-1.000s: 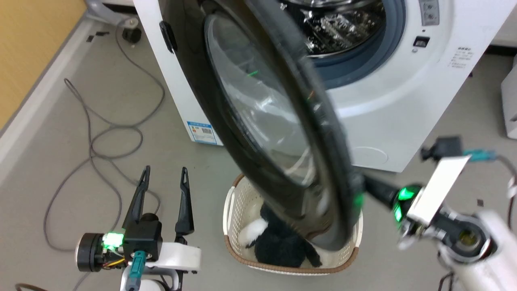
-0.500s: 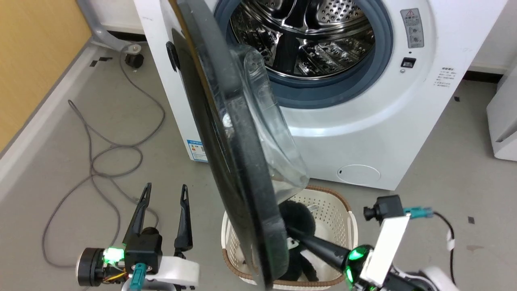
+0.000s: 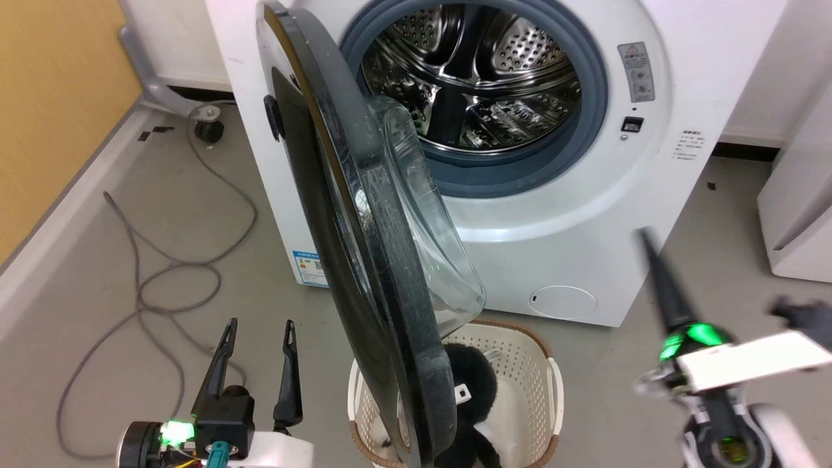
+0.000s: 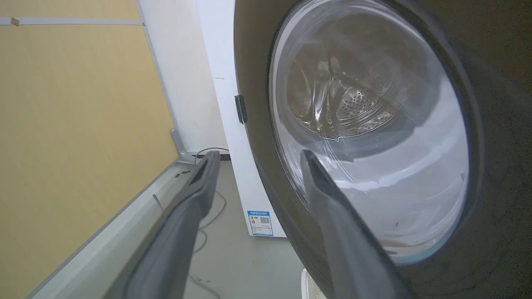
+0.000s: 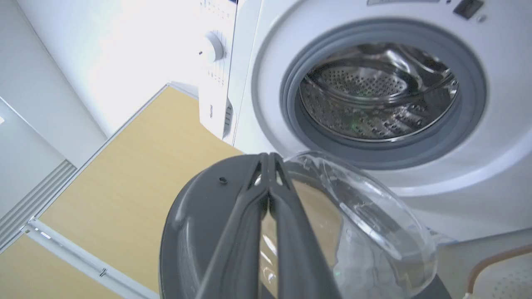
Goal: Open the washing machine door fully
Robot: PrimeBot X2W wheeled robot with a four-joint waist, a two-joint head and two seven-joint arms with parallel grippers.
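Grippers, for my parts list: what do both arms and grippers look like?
The left gripper has two long, tapered dark fingers on a black block, with a green status light, a teal connector and a white forearm shell. The right gripper, blurred, has the same dark fingers, a green light and a flat white plate.

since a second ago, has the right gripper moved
Yes: the right gripper has swung rightward off the washing machine door, now apart from it, before the washing machine.
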